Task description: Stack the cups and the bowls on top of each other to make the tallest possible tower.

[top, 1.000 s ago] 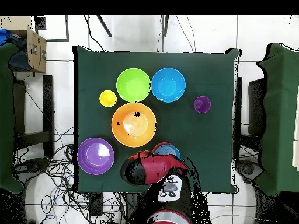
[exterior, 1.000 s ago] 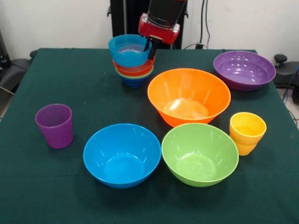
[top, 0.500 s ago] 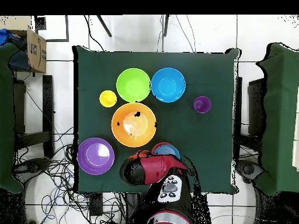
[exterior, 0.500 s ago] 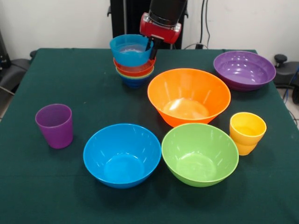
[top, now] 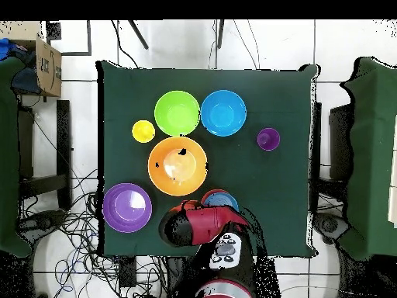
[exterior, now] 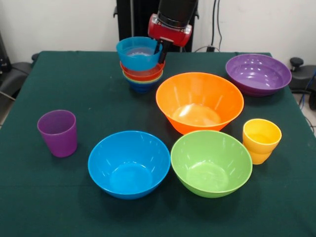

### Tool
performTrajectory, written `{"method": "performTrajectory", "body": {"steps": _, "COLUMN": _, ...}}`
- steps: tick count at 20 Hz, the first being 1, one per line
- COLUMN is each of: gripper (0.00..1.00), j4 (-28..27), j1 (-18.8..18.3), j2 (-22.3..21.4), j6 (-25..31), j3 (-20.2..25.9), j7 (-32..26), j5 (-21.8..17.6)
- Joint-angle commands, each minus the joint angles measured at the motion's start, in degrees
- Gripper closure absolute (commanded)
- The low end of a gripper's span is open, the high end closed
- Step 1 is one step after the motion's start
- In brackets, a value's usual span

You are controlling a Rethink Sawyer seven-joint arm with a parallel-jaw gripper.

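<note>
A: Tower position?
B: Far side of the green cloth table. Four small glossy bowls nested: dark blue lowest, green, red-orange, light blue bowl topmost and tilted.

A: Gripper?
B: Black fingers pinch the light blue bowl's rim, one inside, one outside.

A: Surroundings?
B: Large orange bowl just beside; purple shallow bowl ridged inside; blue bowl and green bowl nearly touching; straight purple cup; stepped yellow cup.

A: Overhead view?
B: Arm hides most of the tower; only the front view shows the layers.
</note>
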Motion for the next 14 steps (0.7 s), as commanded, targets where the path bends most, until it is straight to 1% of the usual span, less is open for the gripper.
{"method": "performTrajectory", "body": {"steps": 1, "gripper": 1.00, "j4": 1.07, "j1": -1.05, "j2": 3.17, "j6": -5.83, "j3": 6.86, "j7": 7.56, "j5": 1.53}}
{"method": "performTrajectory", "body": {"steps": 7, "gripper": 1.00, "j4": 0.65, "j1": -0.85, "j2": 5.93, "j6": -9.52, "j3": 6.45, "j7": 8.57, "j5": 1.64}}
{"method": "performTrajectory", "body": {"steps": 14, "gripper": 1.00, "j4": 0.53, "j1": -0.50, "j2": 5.80, "j6": -9.10, "j3": 6.19, "j7": 8.28, "j5": 2.12}}
